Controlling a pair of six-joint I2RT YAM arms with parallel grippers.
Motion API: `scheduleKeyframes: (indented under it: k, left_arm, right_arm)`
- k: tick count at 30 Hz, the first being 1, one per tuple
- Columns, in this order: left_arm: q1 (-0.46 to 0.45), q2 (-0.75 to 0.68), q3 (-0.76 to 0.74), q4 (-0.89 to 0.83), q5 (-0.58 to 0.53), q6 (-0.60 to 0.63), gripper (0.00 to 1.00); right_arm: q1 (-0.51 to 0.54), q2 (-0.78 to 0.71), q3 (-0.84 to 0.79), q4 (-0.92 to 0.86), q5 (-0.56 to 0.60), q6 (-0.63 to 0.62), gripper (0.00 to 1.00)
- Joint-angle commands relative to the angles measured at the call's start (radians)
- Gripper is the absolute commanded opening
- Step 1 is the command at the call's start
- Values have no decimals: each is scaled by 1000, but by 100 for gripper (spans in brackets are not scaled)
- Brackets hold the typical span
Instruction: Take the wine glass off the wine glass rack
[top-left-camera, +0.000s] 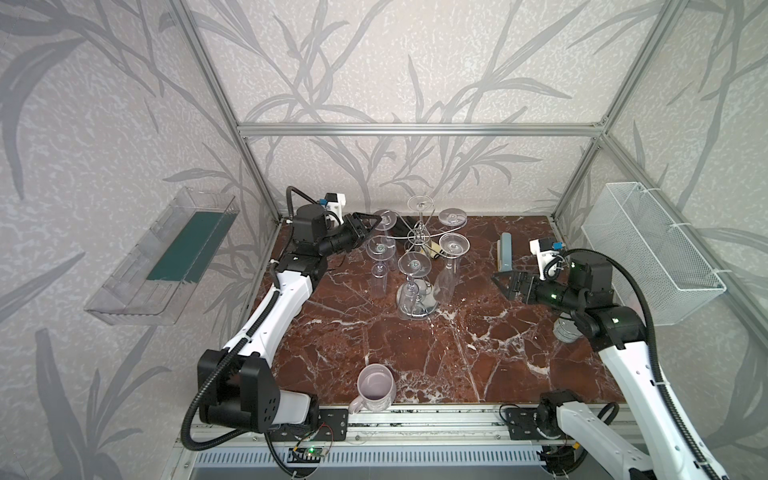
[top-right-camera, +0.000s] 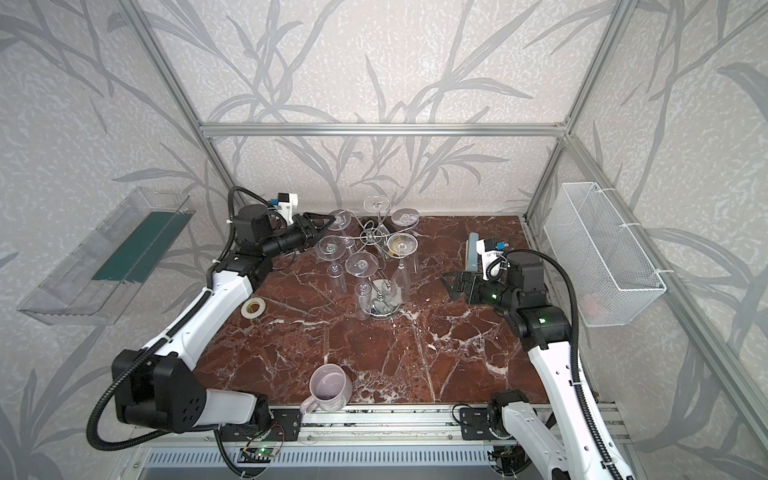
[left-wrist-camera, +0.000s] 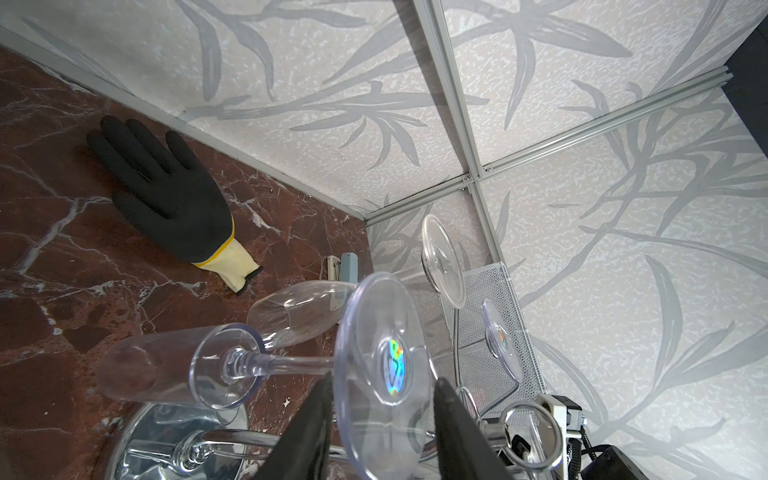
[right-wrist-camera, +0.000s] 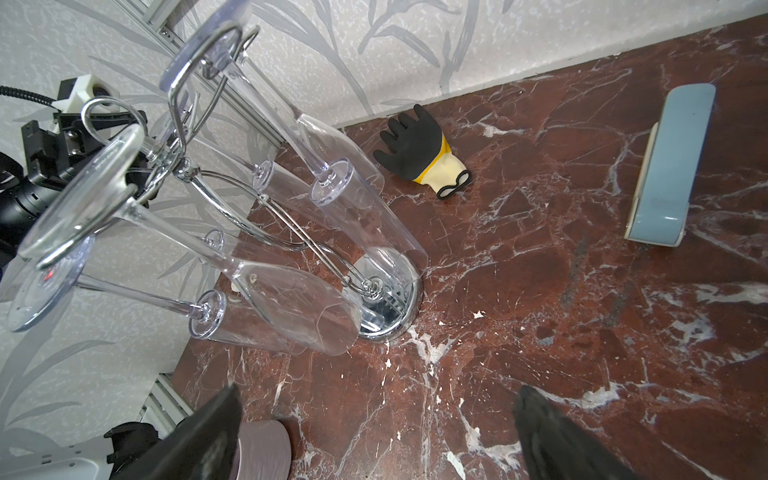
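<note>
Inside my left gripper (left-wrist-camera: 383, 378) | sat round foot of clear plastic wine glass (left-wrist-camera: 286, 365); jaws part-closed, grip I couldn't tell | stem hung straight down from chrome wire wine glass rack (right-wrist-camera: 390, 320) | my right gripper (right-wrist-camera: 378, 392) gaped, farther off.

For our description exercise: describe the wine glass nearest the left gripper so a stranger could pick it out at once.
On the red marble table, find the chrome wine glass rack near the back wall. The wine glass hangs upside down from its rear-left arm. Unlike its neighbours, its round foot sits between the fingers of the left gripper.
</note>
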Motion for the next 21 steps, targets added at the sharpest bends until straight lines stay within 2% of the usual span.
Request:
scheduleKeyframes:
  k: [1, 21]
  left_arm:
    - [-4, 4, 10, 43, -7, -12, 38]
    - [-4, 6, -29, 106, -34, -54, 11]
  right_arm:
    - [3, -11, 0, -21, 15, 9, 99]
    - [3, -40, 1, -41, 28, 4, 97]
